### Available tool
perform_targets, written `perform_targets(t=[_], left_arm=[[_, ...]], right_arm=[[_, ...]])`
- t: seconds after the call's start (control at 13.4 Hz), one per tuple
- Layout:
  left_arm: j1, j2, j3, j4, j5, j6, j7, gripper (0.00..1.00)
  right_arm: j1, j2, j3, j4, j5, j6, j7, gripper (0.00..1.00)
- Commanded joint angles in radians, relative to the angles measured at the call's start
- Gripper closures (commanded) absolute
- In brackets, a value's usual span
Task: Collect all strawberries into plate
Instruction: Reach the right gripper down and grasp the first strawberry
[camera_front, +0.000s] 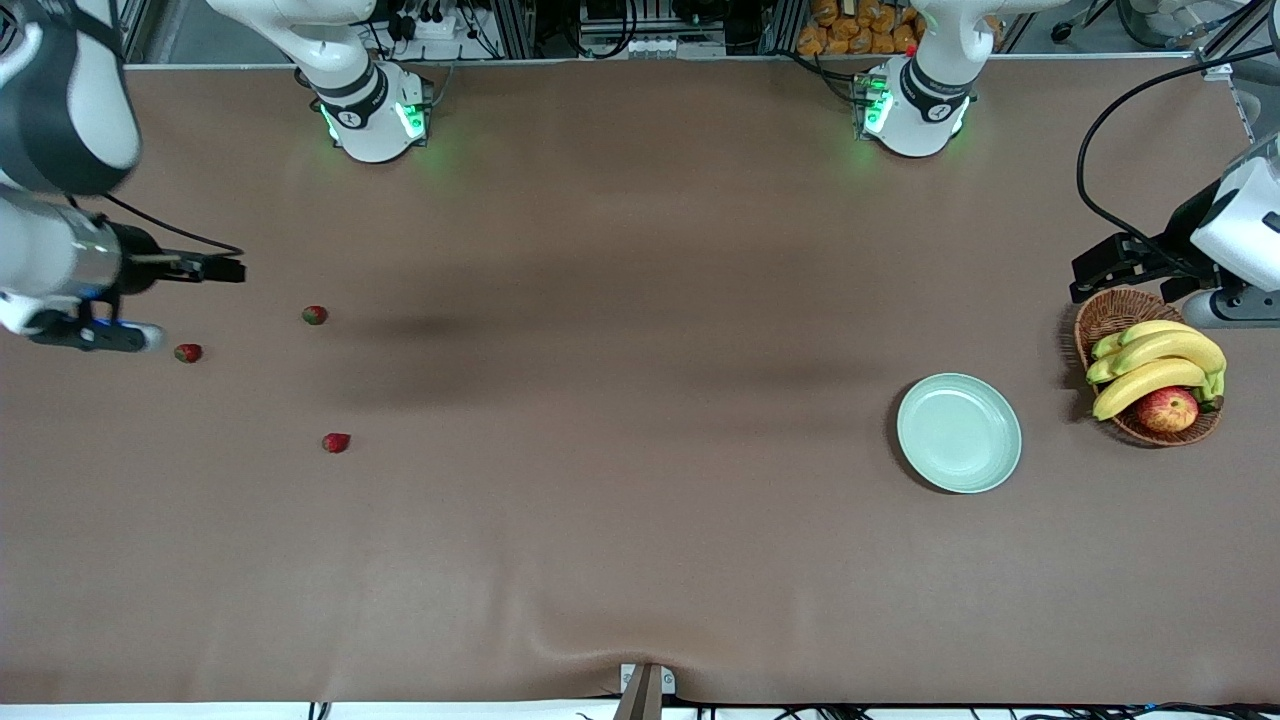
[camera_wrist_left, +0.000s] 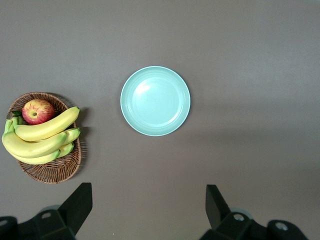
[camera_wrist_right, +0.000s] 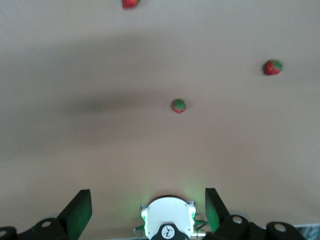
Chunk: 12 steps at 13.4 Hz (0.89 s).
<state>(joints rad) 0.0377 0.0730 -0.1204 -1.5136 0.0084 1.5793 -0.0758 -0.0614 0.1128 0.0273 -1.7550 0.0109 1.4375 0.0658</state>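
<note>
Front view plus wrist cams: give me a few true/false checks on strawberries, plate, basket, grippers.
1. All three strawberries lie on the table. True.
2. The plate holds one berry. False: it is empty.
3. The wicker basket holds bananas and an apple. True.
4. The right gripper is shut on a strawberry. False: open, holding nothing.
5. The left gripper is open. True.

Both arms raised at table ends, left gripper (camera_wrist_left: 145, 210) & right gripper (camera_wrist_right: 145, 210) jaws wide apart.
</note>
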Motion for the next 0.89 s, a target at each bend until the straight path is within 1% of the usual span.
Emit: perform_targets(t=[0.0, 0.22, 0.52, 0.6, 0.82], left_arm=[[-0.002, 0.007, 0.002, 0.020, -0.018, -0.001, 0.018, 0.00], [-0.005, 0.008, 0.002, 0.018, -0.021, 0.008, 0.016, 0.00], [-0.019, 0.031, -0.001, 0.018, -0.018, 0.034, 0.016, 0.00], [-0.027, 0.031, -0.001, 0.018, -0.015, 0.034, 0.016, 0.00], [-0.027, 0.031, -0.001, 0.018, -0.015, 0.038, 0.016, 0.00]], right_arm=[[-0.015, -0.036, 0.008, -0.133, -0.017, 0.076, -0.008, 0.00], [-0.029, -0.036, 0.008, -0.275, -0.031, 0.187, -0.008, 0.00], [-0.038, -0.030, 0.008, -0.441, -0.034, 0.435, -0.008, 0.00], [-0.038, -0.009, 0.008, -0.478, -0.034, 0.507, -0.009, 0.00], [-0.031, 0.086, 0.008, -0.492, -0.037, 0.635, -0.015, 0.00]])
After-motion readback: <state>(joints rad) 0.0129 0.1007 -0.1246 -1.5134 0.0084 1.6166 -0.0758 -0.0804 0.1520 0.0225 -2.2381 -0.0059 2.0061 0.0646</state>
